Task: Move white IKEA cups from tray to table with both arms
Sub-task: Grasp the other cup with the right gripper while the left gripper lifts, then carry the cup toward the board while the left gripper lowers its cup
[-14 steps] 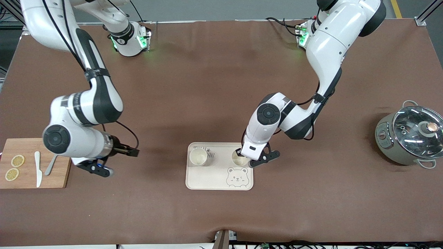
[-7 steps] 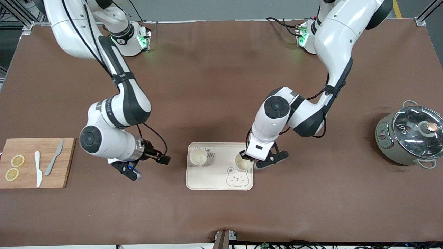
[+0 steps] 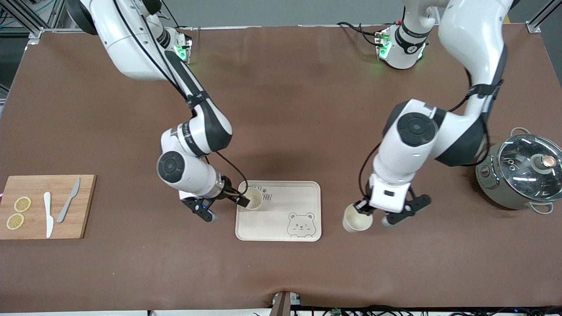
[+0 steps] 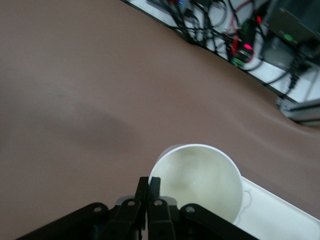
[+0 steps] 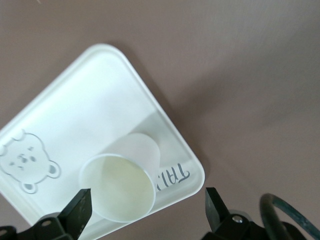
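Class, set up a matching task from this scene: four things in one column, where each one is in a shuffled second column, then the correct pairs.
1. held cup
2. other cup
3. lemon slices
4. glass lid

A. on the pot
B. on the bear tray
C. in the left gripper, off the tray
D. on the wooden board

Pairs: 1-C, 2-B, 3-D, 4-A

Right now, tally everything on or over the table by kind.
Cups: 2
Tray: 1
Pot: 1
Board: 1
Knives: 2
Lemon slices: 2
Total: 9
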### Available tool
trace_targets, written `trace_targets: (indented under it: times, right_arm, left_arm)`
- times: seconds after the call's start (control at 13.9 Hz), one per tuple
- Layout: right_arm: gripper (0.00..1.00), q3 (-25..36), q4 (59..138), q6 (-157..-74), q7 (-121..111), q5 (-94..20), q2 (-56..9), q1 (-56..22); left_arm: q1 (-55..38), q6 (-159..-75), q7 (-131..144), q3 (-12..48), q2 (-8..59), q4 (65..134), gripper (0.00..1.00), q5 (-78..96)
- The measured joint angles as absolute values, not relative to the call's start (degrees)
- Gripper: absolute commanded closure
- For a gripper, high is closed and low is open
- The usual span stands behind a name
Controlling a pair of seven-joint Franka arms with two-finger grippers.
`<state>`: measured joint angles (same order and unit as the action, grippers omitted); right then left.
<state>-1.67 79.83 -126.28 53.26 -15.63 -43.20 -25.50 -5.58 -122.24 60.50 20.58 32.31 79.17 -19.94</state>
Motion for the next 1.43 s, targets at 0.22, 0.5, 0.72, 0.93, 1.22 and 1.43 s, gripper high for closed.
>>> trace_targets:
  times: [0.22,0.5,0.72,0.93,1.22,1.43]
  right_arm:
    - [0.37,-1.5,80.4,-126.3,53.5,-15.6,-44.0,-25.8]
    - [1.0,-1.5,80.7,-127.0,55.0,-15.6,-44.5,-26.3]
    - [1.0,-1.6,80.6,-127.5,57.9,-15.6,-44.6,-27.1]
    - [1.0,-1.3,79.9,-127.6,58.1,-15.8,-44.5,-27.0]
    - [1.0,-0.8,77.6,-126.3,58.0,-16.0,-42.8,-25.8]
    - [1.0,-0.4,77.3,-117.7,50.9,-15.9,-39.9,-22.0]
  left_arm:
    - [-1.5,-117.8,60.3,20.5,31.2,81.5,1.0,-20.0]
    - [5.0,-118.4,59.8,20.6,31.2,88.5,1.0,-20.0]
    - [9.0,-127.1,59.8,20.7,30.2,96.5,1.0,-20.0]
    - [10.9,-135.2,59.7,20.7,27.8,105.6,1.0,-20.0]
    - [11.9,-136.0,59.7,20.7,25.0,110.4,1.0,-20.0]
    - [13.0,-136.3,59.7,20.7,24.6,111.4,1.0,-20.0]
